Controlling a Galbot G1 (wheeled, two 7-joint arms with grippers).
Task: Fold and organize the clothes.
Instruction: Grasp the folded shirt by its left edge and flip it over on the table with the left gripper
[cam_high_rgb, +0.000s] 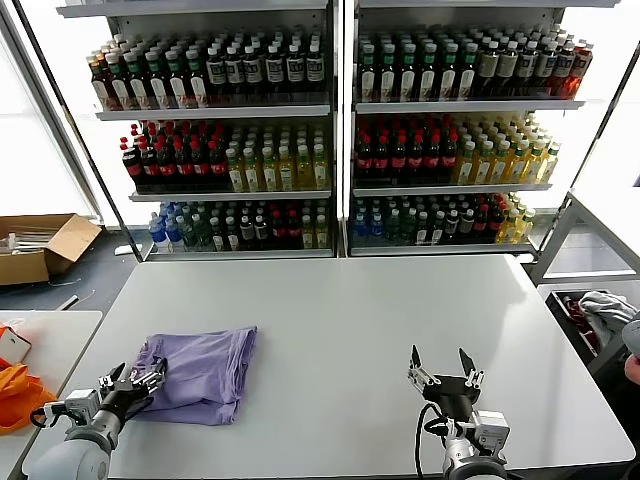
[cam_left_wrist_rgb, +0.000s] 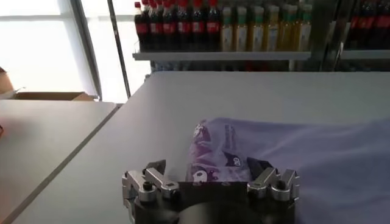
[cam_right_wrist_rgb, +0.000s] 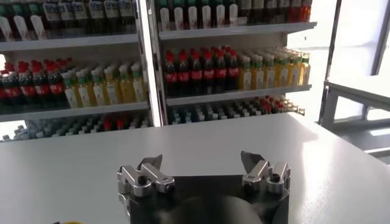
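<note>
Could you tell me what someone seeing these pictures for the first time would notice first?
Probably the lavender T-shirt, lying roughly folded on the near left of the white table, with a bit of its dark purple print showing in the left wrist view. The left end effector sits open at the shirt's near left edge, while the right end effector waits open over bare table on the right. Behind stand tall shelves packed with colourful bottles.

Bright daylight floods through blown-out windows (cam_high_rgb: 30, 150) behind the shelves (cam_high_rgb: 340, 110); shadows are faint.
</note>
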